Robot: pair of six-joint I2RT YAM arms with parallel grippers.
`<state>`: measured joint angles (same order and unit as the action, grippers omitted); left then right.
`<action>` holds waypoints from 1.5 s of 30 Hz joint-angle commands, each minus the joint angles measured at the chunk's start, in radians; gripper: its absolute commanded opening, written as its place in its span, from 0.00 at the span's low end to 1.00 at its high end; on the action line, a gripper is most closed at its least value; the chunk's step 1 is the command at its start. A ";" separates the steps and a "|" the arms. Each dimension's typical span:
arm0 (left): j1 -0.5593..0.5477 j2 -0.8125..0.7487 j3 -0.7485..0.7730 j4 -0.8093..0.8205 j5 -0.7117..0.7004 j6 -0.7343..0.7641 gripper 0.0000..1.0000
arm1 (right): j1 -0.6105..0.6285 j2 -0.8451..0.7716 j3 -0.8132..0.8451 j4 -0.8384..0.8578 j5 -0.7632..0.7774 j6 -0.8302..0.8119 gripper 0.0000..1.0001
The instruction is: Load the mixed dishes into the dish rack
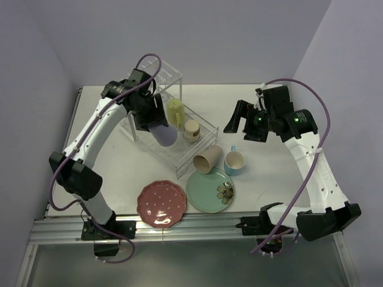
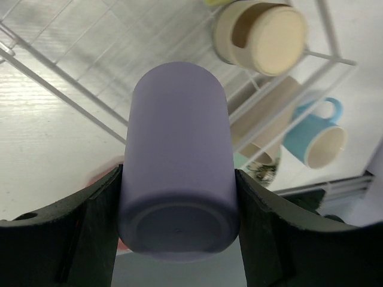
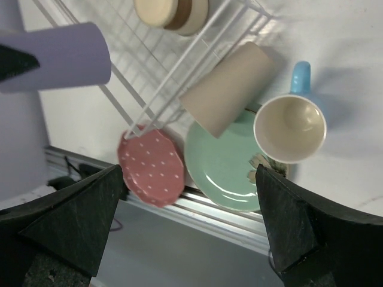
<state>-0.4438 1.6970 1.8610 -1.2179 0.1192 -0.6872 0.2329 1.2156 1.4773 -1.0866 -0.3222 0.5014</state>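
Note:
My left gripper (image 1: 157,124) (image 2: 179,230) is shut on the lavender cup (image 1: 164,134) (image 2: 178,155), holding it tilted upside down above the dish rack (image 1: 200,122) (image 2: 72,66). A yellow cup (image 1: 175,111) and a cream cup (image 1: 191,129) (image 2: 261,31) sit in the rack. Beside the rack, a beige cup (image 1: 208,160) (image 3: 227,89) lies on its side next to the upright light-blue cup (image 1: 234,161) (image 3: 290,127). The mint-green plate (image 1: 209,190) (image 3: 221,164) and pink dotted plate (image 1: 161,204) (image 3: 149,167) lie near the front edge. My right gripper (image 1: 238,130) (image 3: 188,227) hangs open and empty above the cups.
A metal rail (image 1: 197,224) runs along the table's near edge, just in front of both plates. Purple walls close in the back and sides. The raised peg tier (image 1: 169,70) stands at the rack's far end.

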 commanded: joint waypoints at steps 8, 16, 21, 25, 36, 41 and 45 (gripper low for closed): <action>-0.033 0.131 0.084 -0.029 -0.207 0.054 0.00 | 0.161 0.007 0.097 -0.119 0.205 -0.066 1.00; -0.036 0.272 0.179 -0.009 -0.256 0.095 0.00 | 0.209 0.009 0.083 -0.159 0.242 -0.073 1.00; -0.036 0.337 0.250 -0.023 -0.286 0.110 0.00 | 0.275 0.012 0.048 -0.157 0.311 -0.064 1.00; -0.038 0.363 0.261 -0.025 -0.279 0.106 0.01 | 0.325 0.021 0.020 -0.150 0.351 -0.044 1.00; -0.065 0.309 0.161 -0.003 -0.306 0.060 0.24 | 0.365 0.033 0.009 -0.113 0.371 -0.027 0.99; -0.069 0.274 0.106 0.006 -0.325 0.043 0.42 | 0.367 0.038 0.005 -0.099 0.364 -0.035 0.99; -0.072 0.251 0.069 0.023 -0.322 0.031 0.78 | 0.370 0.035 -0.020 -0.082 0.357 -0.040 0.99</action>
<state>-0.5274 2.0064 1.9507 -1.2083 -0.1810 -0.6247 0.5922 1.2499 1.4757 -1.2106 0.0193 0.4702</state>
